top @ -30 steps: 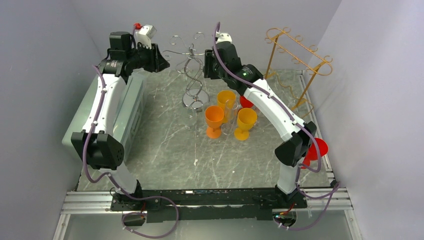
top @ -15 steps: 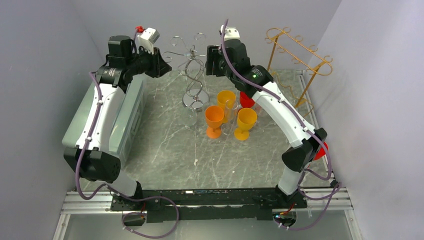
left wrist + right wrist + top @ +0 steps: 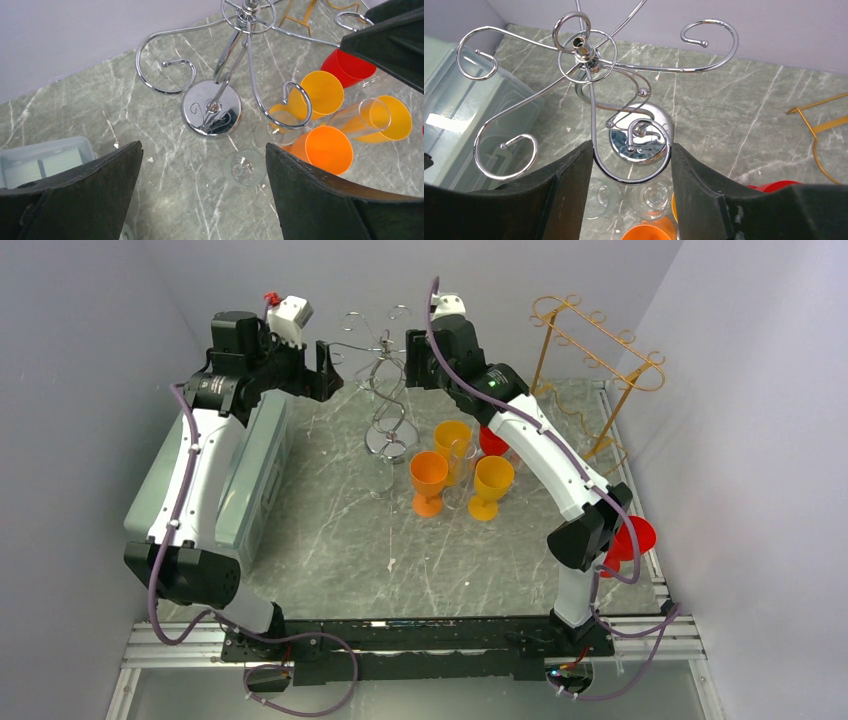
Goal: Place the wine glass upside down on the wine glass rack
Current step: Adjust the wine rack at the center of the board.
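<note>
Top external view: catching both arms stretched up and forward, elbows low, wrists high at the back of the table, flanking the chrome wine glass rack (image 3: 385,390). Left gripper (image 3: 325,368) spread as wide as can be, holding nothing, pitched down toward the rack's foot. Right gripper (image 3: 408,345) parted about halfway, at the rack's crown with one lower chrome curl gripped between its fingers. No glass seen hanging on a hook, as far as can be told.

Spotting the clear wine glass (image 3: 246,167) standing on the marble table (image 3: 165,200), just in front of the rack's round foot and beside the orange goblets (image 3: 325,150). Another clear glass close by, so cannot tell which is meant.

Judging the step in hand as holding the rack by a curl, the left gripper still high beside it. To place the glass well: drop the left wrist clear of the curls, take the stem low, lift straight, roll the wrist to turn the bowl down, then slide the stem sideways into an open hook until the foot rests on the wire. Keep the right fingers steady on the rack, or risk tipping it.
</note>
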`<action>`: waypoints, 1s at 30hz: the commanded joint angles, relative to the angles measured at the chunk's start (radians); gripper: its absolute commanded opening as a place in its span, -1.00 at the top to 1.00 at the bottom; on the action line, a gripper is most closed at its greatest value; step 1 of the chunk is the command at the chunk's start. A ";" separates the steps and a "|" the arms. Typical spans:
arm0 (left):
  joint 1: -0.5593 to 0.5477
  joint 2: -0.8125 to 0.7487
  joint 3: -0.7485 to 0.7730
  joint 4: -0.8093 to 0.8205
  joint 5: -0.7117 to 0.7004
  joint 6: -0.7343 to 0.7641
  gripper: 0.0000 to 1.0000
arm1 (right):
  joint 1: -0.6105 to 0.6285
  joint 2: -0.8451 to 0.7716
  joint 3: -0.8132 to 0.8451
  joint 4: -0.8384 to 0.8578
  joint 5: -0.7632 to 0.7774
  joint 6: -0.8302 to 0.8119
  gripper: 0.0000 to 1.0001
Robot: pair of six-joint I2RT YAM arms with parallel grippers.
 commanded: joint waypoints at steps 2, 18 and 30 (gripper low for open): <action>-0.004 0.071 0.084 0.010 -0.021 -0.017 -0.99 | -0.007 0.010 0.043 0.000 0.039 -0.027 -0.01; -0.005 0.175 0.117 0.152 0.039 -0.074 -0.82 | -0.012 -0.090 -0.088 0.010 0.006 -0.012 0.50; -0.040 0.169 0.098 0.187 0.065 -0.090 -0.51 | -0.012 -0.165 -0.056 -0.034 -0.046 -0.013 0.79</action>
